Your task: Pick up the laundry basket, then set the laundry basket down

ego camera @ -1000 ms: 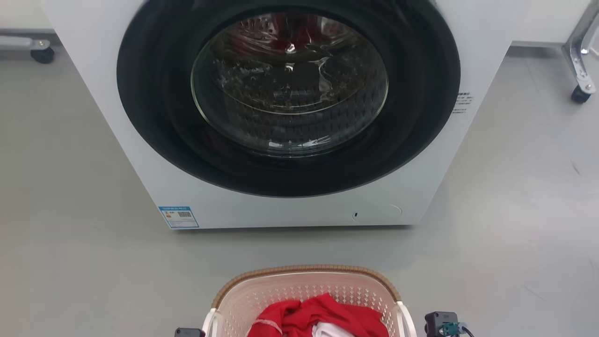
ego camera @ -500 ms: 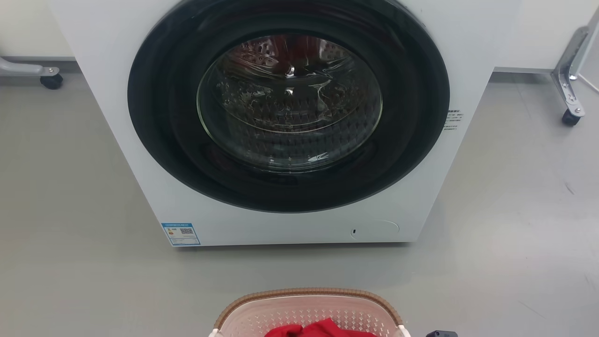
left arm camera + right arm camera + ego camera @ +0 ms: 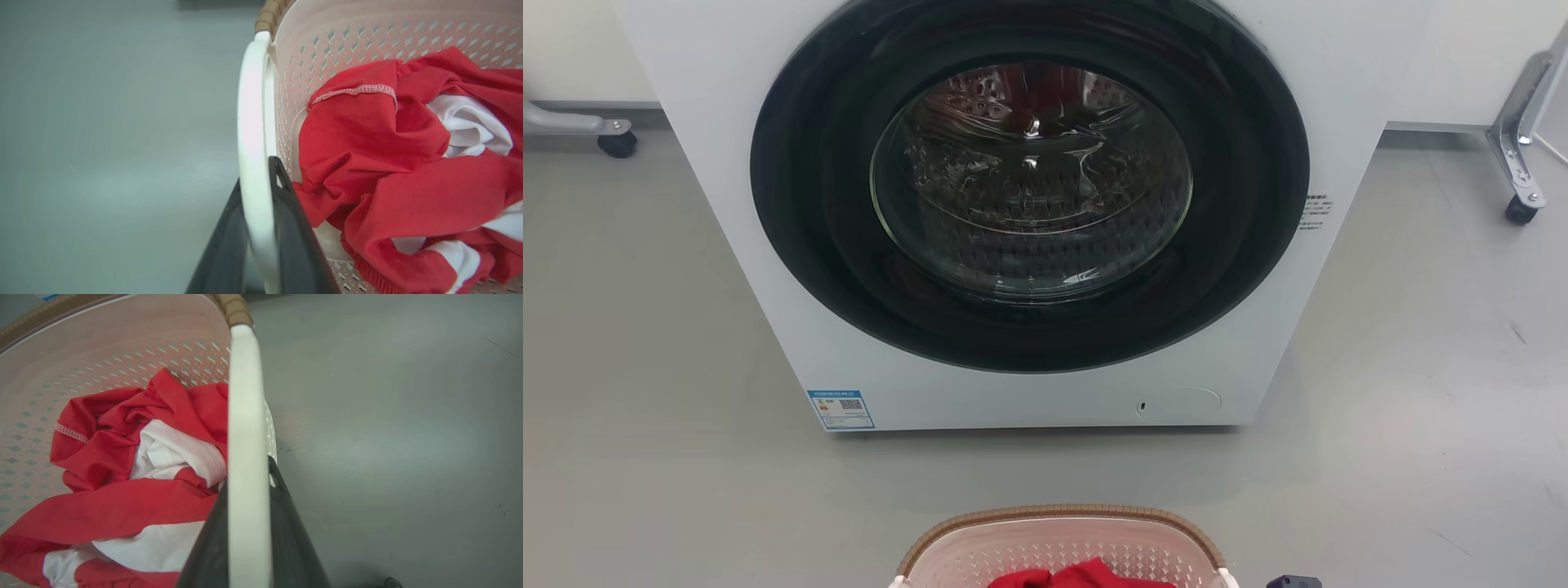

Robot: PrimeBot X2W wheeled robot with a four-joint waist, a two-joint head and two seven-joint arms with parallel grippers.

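At laundry basket (image 3: 347, 36) handles (image 3: 251, 122) | left pincer (image 3: 257, 175) clamped | right pincer (image 3: 247, 475) clamped

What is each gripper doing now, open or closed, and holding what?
Left gripper: closed on the laundry basket's white handle.
Right gripper: closed on its other white handle.

Grey floor (image 3: 645, 343) carries washing machine (image 3: 1029, 212) centre; L castor (image 3: 617, 144), R castor (image 3: 1521, 210) further back.

Bright, even light; glare on door glass (image 3: 1031, 126); soft floor (image 3: 645, 367) shadows.
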